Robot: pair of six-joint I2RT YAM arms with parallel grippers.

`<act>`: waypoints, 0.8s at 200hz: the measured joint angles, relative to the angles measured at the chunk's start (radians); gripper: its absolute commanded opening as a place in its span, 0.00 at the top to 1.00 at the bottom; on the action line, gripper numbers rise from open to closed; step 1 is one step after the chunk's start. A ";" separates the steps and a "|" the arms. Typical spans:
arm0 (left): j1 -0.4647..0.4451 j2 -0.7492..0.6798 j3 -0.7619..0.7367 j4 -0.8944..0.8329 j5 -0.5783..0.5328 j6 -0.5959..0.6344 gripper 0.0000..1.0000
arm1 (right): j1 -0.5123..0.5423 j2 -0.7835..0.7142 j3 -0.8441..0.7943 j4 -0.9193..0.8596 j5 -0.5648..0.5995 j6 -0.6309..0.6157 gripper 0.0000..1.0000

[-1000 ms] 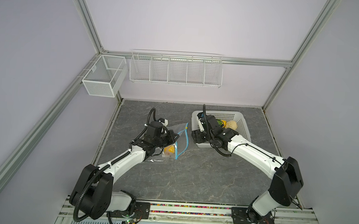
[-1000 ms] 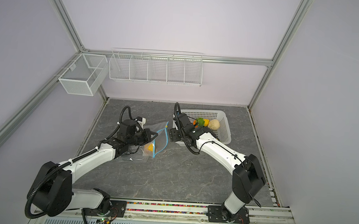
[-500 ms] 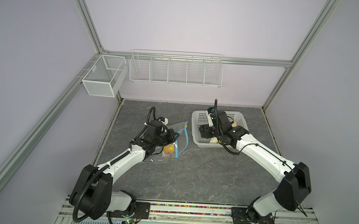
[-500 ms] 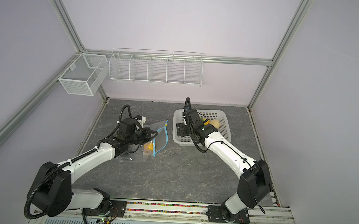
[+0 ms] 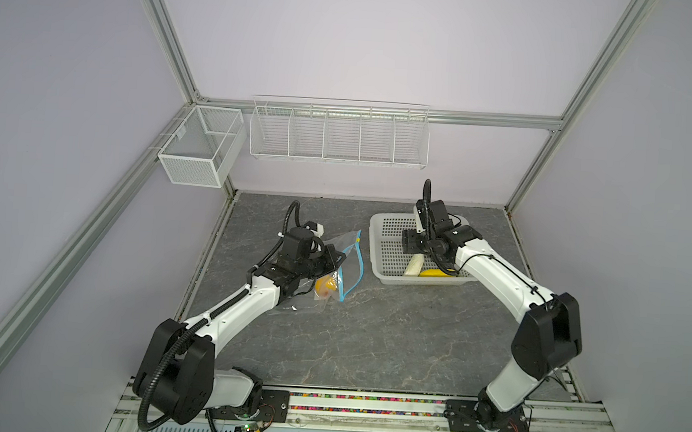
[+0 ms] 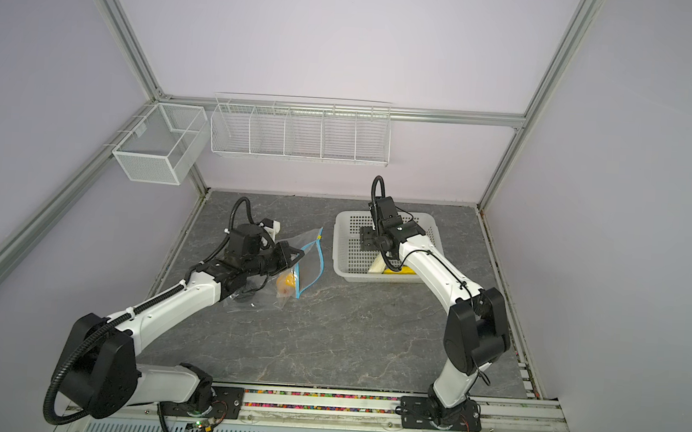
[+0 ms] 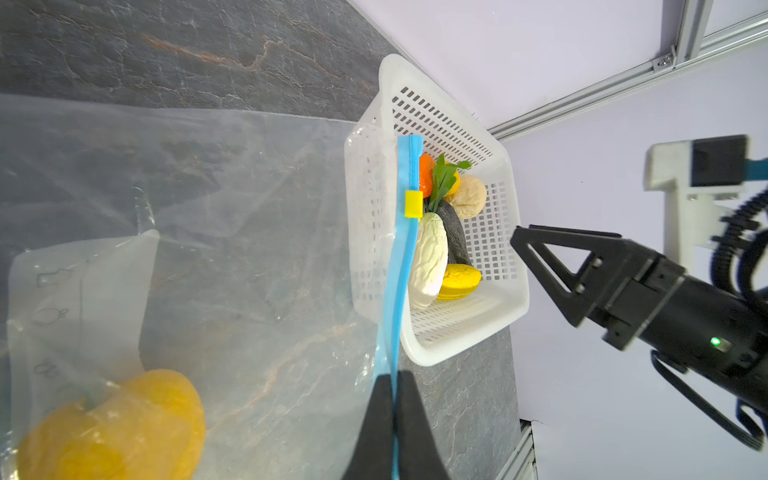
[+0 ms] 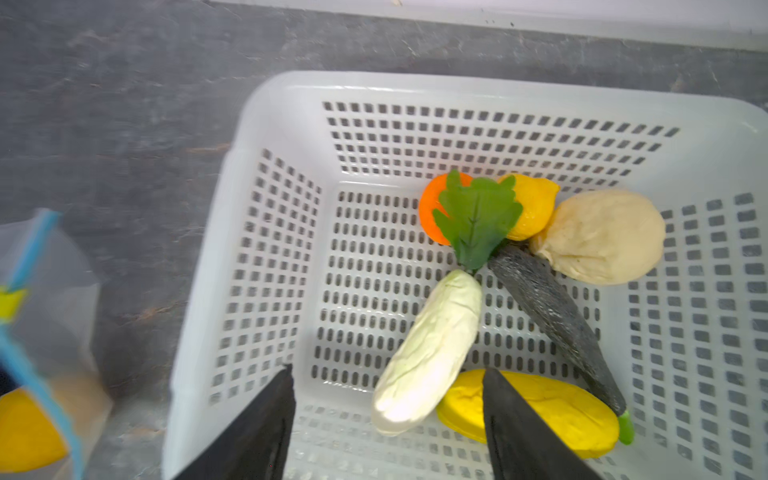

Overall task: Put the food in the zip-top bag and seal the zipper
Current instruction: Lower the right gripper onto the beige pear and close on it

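Now the left gripper [image 7: 395, 379] is clamped on the zipper [image 7: 401, 270], zip-top bag [image 7: 249, 208] just left of the basket [image 8: 270, 124]; right gripper [image 8: 387, 369], jaws apart, hovers over the white piece [image 8: 428, 353], and it's rounded, so it could squirt out

Your left arm [image 5: 242, 305] stretches low and forward; your left gripper [image 7: 392, 376] points toward the right side, jaws pinched together on the zipper [image 7: 405, 266]. Your right arm [image 5: 498, 277] rises to a bent elbow, then reaches forward and inward; your right gripper [image 8: 386, 368] tilts downward, jaws spread apart, holding nothing.
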 measured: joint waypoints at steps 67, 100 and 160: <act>0.000 0.085 0.073 -0.044 -0.001 0.035 1.00 | -0.204 0.133 0.055 -0.040 0.092 0.062 0.38; 0.000 0.093 0.073 -0.063 -0.002 0.045 1.00 | -0.241 0.187 0.064 -0.026 0.102 0.061 0.38; 0.000 0.127 0.073 -0.066 -0.001 0.045 1.00 | -0.281 0.288 0.101 -0.016 0.068 0.042 0.35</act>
